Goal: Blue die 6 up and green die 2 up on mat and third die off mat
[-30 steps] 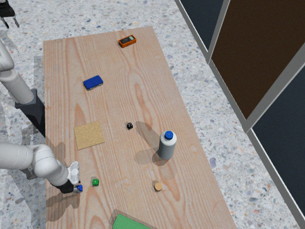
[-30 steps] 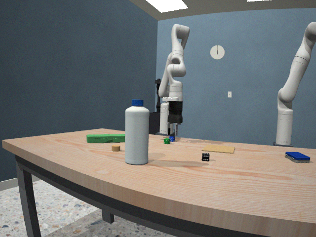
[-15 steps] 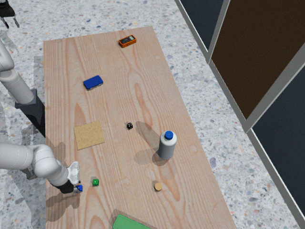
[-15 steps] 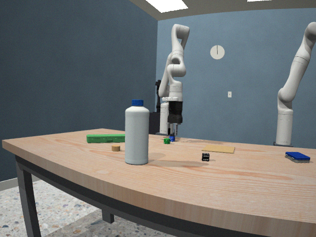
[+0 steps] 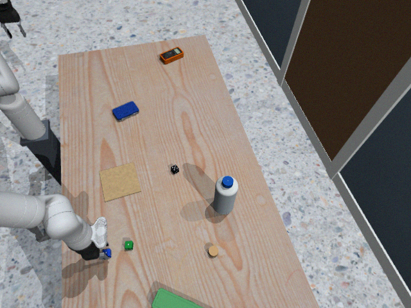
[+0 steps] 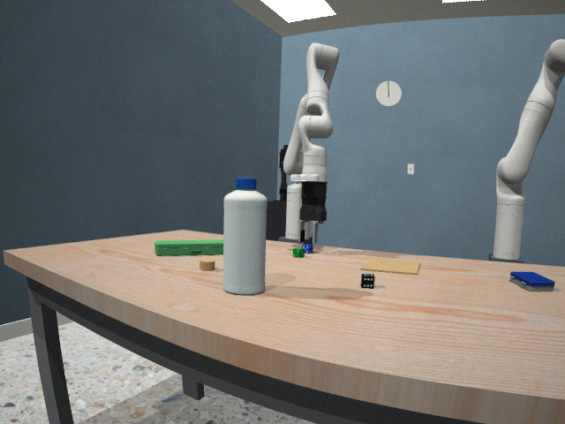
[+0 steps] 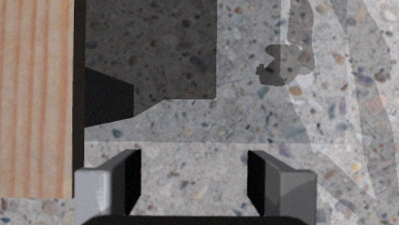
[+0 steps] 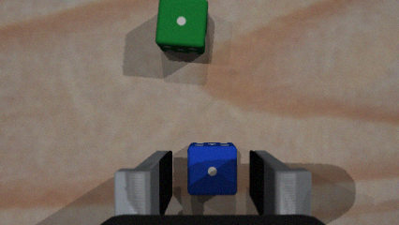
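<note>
Although our right gripper is down at the blue die, lower left in the top view, nothing is finished. Its jaws are parted, one on either side of the die, with a gap at each; nothing gripped. Left gripper: upper left of the top view, over the floor, jaws wide, holding nothing.

Blue die: one pip up in the right wrist view, so 6 is still owed; we judge a half turn. Green die: just beside it, also one pip up; 2 wanted, probably a quarter turn. Both sit off the mat, left of centre in the top view.

Black die: near mid-frame from the top, off the mat, as required. Best left alone.

Left to do, by our reckoning: grip and turn blue, turn green, carry both fully onto the mat, set them flat.

Writing: none we can read. Bottle bears no label that we see; the orange meter, top of the top view, has markings too small to make out. No brands legible.

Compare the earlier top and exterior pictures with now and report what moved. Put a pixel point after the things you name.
Nothing visibly changed. The right gripper (image 5: 105,252) (image 6: 308,239) (image 8: 211,172) is still around the blue die (image 5: 108,253) (image 6: 307,249) (image 8: 212,159); the green die (image 5: 128,245) (image 6: 298,252) (image 8: 182,32), black die (image 5: 174,169) (image 6: 367,281) and mat (image 5: 120,181) (image 6: 391,266) stayed put.
</note>
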Motion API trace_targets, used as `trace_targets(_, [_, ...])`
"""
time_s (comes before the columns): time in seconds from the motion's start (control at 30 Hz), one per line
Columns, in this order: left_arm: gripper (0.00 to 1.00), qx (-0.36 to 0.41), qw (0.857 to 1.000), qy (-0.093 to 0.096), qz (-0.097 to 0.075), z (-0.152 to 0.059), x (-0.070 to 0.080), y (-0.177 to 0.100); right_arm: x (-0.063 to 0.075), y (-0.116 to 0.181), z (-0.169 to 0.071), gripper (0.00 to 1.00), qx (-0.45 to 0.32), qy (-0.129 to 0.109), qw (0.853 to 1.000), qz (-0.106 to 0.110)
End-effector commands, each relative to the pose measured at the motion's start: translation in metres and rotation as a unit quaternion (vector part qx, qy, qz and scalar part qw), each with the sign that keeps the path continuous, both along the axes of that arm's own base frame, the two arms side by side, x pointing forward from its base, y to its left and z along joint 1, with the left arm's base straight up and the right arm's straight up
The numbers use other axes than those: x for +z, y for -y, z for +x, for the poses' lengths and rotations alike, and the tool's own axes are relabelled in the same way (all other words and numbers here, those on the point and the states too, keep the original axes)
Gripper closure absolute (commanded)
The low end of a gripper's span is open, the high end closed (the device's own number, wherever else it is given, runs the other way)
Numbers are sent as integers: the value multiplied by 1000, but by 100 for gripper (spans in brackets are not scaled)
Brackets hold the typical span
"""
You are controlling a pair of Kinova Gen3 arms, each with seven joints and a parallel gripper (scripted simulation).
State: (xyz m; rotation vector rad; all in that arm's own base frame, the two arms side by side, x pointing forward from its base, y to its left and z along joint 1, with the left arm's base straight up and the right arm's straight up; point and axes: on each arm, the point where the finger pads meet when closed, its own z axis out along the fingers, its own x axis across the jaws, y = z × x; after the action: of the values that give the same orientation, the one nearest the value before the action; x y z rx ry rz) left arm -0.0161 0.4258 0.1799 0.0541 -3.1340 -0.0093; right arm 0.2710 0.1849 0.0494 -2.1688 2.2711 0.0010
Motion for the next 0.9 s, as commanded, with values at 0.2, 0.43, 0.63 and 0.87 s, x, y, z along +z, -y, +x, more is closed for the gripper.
trace_targets(0.2, [0, -1, 1000, 4, -3, 2, 0, 1, -15, 2, 0, 21, 0, 0, 1000, -1])
trace_targets(0.43, [0, -1, 1000, 4, -3, 2, 0, 1, -23, 2, 0, 21, 0, 0, 1000, -1])
trace_targets(0.63, [0, -1, 1000, 4, -3, 2, 0, 1, -28, 2, 0, 21, 0, 0, 1000, -1])
trace_targets(0.87, [0, -1, 1000, 4, -3, 2, 0, 1, -28, 2, 0, 21, 0, 0, 1000, -1])
